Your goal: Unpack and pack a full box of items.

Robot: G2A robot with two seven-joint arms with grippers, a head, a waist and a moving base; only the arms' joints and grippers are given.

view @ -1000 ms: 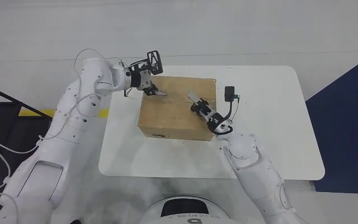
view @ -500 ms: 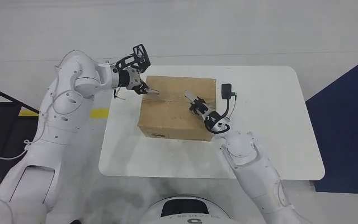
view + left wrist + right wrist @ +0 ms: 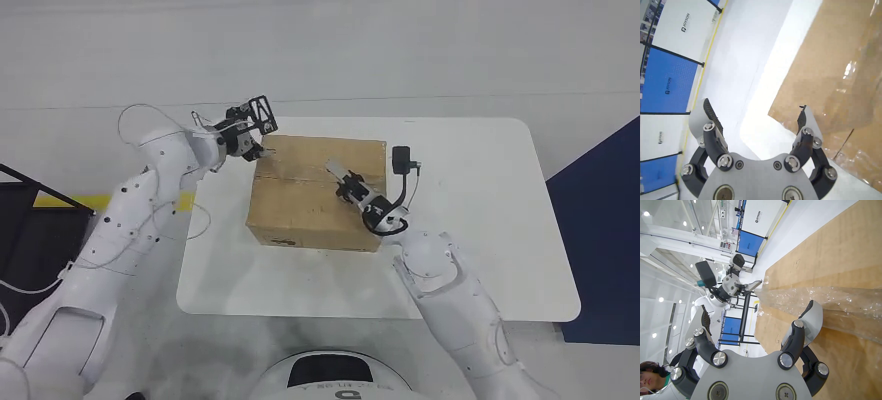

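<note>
A closed cardboard box (image 3: 305, 200) sits in the middle of the white table (image 3: 480, 230), its top seam covered by clear tape (image 3: 819, 298). My left gripper (image 3: 258, 150) hangs open at the box's far left corner, beside the box wall (image 3: 838, 66), with nothing between its fingers (image 3: 711, 113). My right gripper (image 3: 338, 170) is open over the box top, next to the taped seam. One of its fingers (image 3: 813, 308) lies close to the tape. The left gripper (image 3: 755, 285) also appears in the right wrist view, at the tape's far end.
Bare table top (image 3: 500, 190) stretches to the right of the box and in front of it (image 3: 300, 280). A dark blue panel (image 3: 605, 250) stands past the table's right edge. A black frame (image 3: 20, 190) is on the floor at the left.
My left gripper has drawn back from over the box's left top edge to just outside its far left corner, and the arm's elbow has shifted. The right gripper has barely moved.
</note>
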